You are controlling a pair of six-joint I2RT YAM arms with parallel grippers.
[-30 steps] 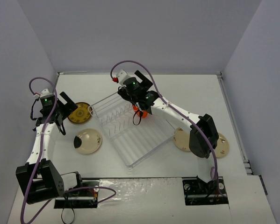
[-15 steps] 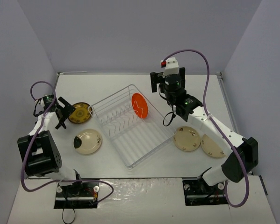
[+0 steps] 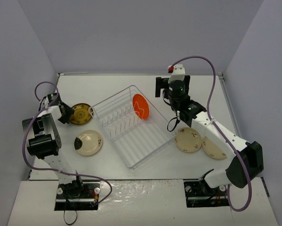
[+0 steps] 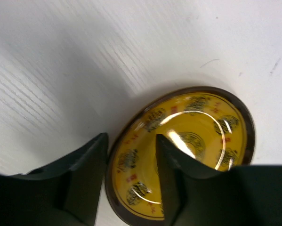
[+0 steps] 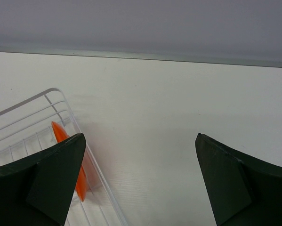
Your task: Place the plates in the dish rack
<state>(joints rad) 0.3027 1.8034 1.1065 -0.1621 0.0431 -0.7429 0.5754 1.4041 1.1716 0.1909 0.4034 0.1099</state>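
The dark mustard-brown patterned plate (image 3: 80, 113) (image 4: 192, 141) lies flat on the table, left of the dish rack (image 3: 110, 97). My left gripper (image 3: 65, 113) (image 4: 131, 139) is closing over its left rim, one finger outside and the other above the inner face. The orange-red plate (image 3: 141, 106) (image 5: 60, 133) stands on edge in the far end of the rack (image 5: 109, 188). My right gripper (image 3: 173, 84) (image 5: 140, 136) hangs wide open to the right of the rack, holding nothing. Three cream plates lie flat: one (image 3: 88, 142) left of the rack and two (image 3: 188, 140) (image 3: 215, 147) to its right.
The rack sits diagonally mid-table with its divider prongs (image 3: 117, 120) in a row. Grey walls close off the left, back and right. The left arm's base link (image 3: 39, 143) stands near the left cream plate. A purple cable (image 3: 197, 59) arcs over the right arm.
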